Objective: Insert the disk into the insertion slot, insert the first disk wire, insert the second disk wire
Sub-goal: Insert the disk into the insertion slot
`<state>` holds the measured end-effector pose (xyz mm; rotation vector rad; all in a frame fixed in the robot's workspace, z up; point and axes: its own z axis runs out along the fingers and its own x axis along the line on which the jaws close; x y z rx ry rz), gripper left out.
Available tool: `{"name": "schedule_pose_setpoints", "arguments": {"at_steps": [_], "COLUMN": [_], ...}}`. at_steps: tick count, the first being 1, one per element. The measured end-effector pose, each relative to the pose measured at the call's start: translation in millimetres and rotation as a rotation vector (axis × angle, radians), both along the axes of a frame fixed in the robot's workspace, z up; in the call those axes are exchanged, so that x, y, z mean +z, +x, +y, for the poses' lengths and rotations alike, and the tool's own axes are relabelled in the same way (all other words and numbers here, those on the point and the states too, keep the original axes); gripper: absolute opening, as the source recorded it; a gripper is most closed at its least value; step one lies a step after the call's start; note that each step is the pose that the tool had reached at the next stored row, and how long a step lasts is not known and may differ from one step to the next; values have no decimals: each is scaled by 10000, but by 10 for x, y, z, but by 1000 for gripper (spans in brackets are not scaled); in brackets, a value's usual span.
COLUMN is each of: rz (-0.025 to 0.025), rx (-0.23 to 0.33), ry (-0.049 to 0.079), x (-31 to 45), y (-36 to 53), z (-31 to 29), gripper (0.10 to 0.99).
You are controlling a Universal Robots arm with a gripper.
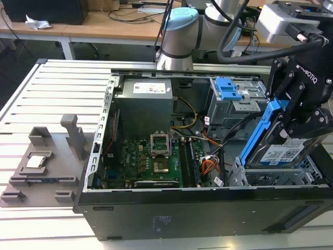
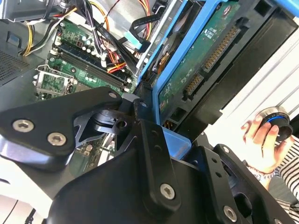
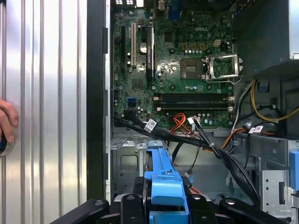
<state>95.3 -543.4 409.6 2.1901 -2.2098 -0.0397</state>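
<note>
My black gripper [image 1: 290, 121] is shut on the disk [image 1: 283, 152], a hard drive with a white-and-blue label in a bright blue caddy. I hold it tilted, one end raised, just above the insertion slot [image 1: 270, 178], a silver perforated cage at the case's front corner on the exterior view's right. The second wrist view shows the disk's green circuit-board underside [image 2: 201, 65] clamped by the fingers [image 2: 145, 140]. In the first wrist view the blue caddy [image 3: 163, 179] sits over the cage [image 3: 126, 163]. Loose black disk wires [image 3: 187, 140] run across beside the cage.
The open computer case holds a motherboard [image 1: 156, 161], a grey power supply [image 1: 143, 101] and a taller cage with a blue latch [image 1: 229, 91]. A grey fixture with a chip [image 1: 39, 161] lies on the slatted table. A person's hand [image 2: 261, 140] grips a round knob beside the case.
</note>
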Motion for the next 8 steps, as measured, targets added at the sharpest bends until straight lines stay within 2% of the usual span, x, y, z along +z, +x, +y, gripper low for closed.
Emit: {"name": "schedule_pose_setpoints", "arguments": {"at_steps": [8], "rz": [0], "rx": [0], "ry": [0], "x": [-137], "y": [0], "z": [0], "gripper": [369]}}
